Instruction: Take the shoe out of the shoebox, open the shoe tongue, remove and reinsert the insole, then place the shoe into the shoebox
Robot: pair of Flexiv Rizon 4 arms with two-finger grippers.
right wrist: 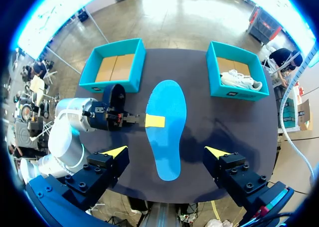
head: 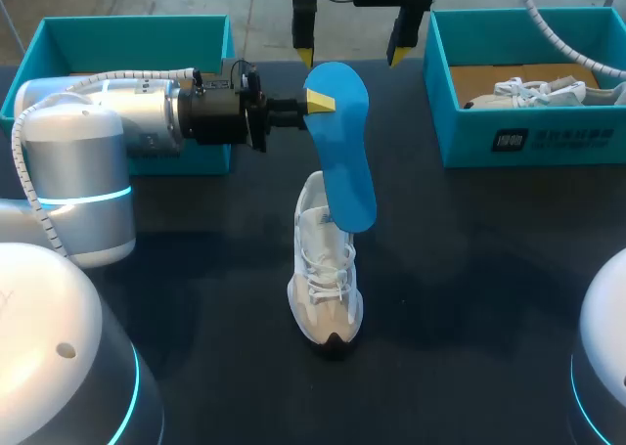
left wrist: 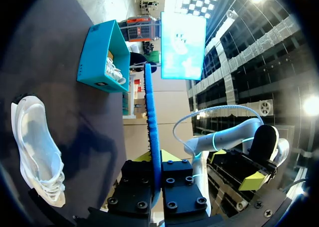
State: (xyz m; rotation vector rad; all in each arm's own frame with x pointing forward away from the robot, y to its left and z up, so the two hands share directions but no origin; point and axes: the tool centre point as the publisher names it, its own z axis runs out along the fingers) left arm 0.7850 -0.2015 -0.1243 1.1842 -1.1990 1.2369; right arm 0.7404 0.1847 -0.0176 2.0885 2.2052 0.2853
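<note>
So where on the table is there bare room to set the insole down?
Widest bare table lies right of the shoe, this side of the right box. A narrower strip sits between the shoe and the left arm. Crowded: beyond the shoe, where the left gripper holds the insole below the open right gripper.

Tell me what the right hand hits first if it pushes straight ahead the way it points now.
Most likely the flat blue foam insole, held by the left hand, straight ahead of the right hand; exact depth unclear.
</note>
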